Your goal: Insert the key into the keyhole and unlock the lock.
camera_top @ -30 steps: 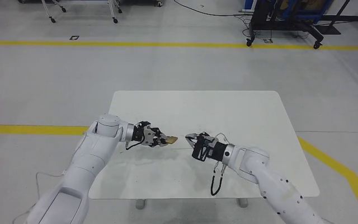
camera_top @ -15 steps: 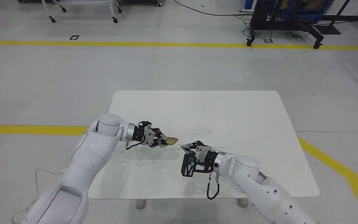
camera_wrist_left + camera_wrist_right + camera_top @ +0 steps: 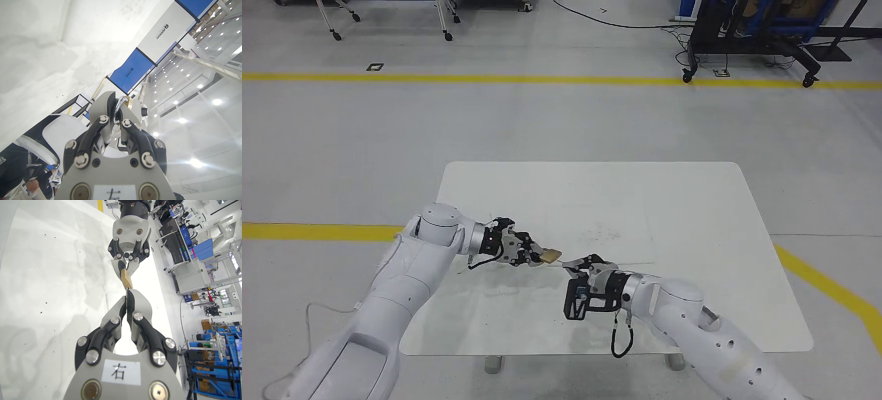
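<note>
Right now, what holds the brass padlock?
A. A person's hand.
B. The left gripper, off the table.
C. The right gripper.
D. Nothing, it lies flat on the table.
B: the left gripper has its fingers shut on the shackle of the padlock, whose brass body points at the key pinched in the right gripper.

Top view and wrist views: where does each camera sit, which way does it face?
Top view: overhead, looking down at the white table; left arm and right arm show.
Left wrist view: behind the left gripper, facing up past its fingers to ceiling lights.
Right wrist view: behind the right gripper, facing across the table at the left gripper.
Shared: both wrist views show the brass padlock in the left gripper.
</note>
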You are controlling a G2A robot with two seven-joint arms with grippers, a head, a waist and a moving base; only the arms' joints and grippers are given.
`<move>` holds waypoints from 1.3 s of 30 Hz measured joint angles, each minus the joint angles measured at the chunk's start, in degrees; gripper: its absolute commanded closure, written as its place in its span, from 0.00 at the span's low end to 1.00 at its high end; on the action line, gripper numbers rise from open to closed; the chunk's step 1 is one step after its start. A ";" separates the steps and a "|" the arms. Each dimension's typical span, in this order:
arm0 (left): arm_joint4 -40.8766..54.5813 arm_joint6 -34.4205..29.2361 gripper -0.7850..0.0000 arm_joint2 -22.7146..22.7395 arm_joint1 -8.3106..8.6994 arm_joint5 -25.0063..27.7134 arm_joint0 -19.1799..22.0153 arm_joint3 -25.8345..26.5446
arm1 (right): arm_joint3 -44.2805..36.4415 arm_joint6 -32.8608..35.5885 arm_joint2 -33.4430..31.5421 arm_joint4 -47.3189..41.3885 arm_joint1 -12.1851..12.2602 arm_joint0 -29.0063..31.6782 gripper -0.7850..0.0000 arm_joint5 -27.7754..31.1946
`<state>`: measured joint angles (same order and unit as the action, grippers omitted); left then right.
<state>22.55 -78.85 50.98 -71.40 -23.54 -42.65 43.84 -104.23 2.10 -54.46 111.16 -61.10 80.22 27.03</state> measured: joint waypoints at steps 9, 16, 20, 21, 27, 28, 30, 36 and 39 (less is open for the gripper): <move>-0.30 0.29 1.00 -0.41 0.20 0.16 -0.27 0.76 | 0.61 1.27 1.46 1.01 -0.46 -0.82 1.00 0.43; -0.12 0.34 1.00 -0.38 0.40 -0.04 -0.17 0.97 | 0.65 1.01 1.02 1.07 -0.53 -0.71 1.00 0.06; -0.04 0.28 1.00 -0.43 0.50 0.09 -0.22 1.08 | 0.42 0.59 0.36 0.94 -0.44 -0.23 1.00 -0.21; -0.08 0.30 1.00 -0.49 0.51 0.08 -0.23 1.12 | 0.38 0.49 0.25 0.93 -0.43 -0.15 1.00 -0.19; -0.25 0.25 1.00 -0.89 0.58 -0.26 -0.28 1.38 | 0.44 1.01 -0.03 1.26 -0.48 0.05 1.00 -0.60; -0.25 0.22 1.00 -0.97 0.59 -0.27 -0.29 1.42 | 0.56 1.21 0.10 1.32 -0.54 -0.04 1.00 -0.63; -0.29 0.22 1.00 -1.11 0.60 -0.28 -0.32 1.51 | 0.72 1.52 0.38 1.48 -0.65 -0.23 1.00 -0.67; -0.33 0.11 1.00 -1.41 0.67 -0.23 -0.36 1.69 | 1.04 2.59 1.25 1.88 -1.01 -0.79 1.00 -0.85; -0.36 0.04 1.00 -1.51 0.74 -0.30 -0.35 1.78 | 0.87 2.45 1.51 2.11 -1.08 -0.82 1.00 -0.46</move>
<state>22.19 -78.81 49.47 -70.66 -23.85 -43.00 45.62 -103.36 4.55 -52.96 113.28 -62.17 79.39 26.57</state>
